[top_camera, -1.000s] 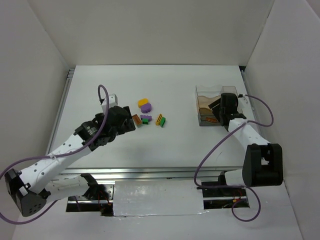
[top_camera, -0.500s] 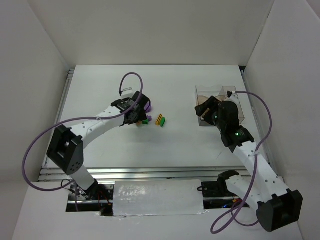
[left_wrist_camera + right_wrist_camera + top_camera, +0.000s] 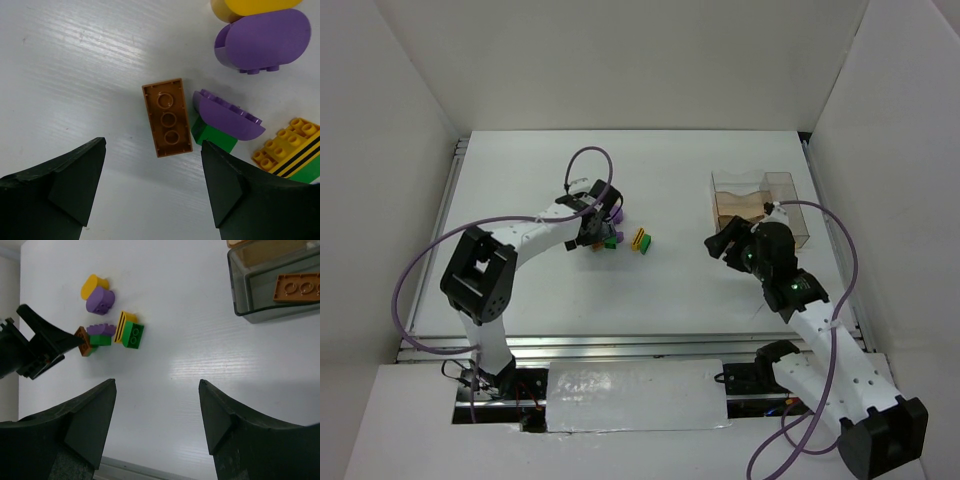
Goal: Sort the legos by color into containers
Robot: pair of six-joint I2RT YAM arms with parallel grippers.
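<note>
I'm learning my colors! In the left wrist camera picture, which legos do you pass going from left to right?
brown brick → small purple half-round piece → yellow brick with black stripes

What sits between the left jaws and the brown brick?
A green brick, between the right-hand jaw and the brown brick, shown in the left wrist view.

Left gripper: you have lowered it over the brick cluster, jaws now straddling the orange-brown brick.
Right gripper: you have drawn it off the container, toward the middle.
</note>
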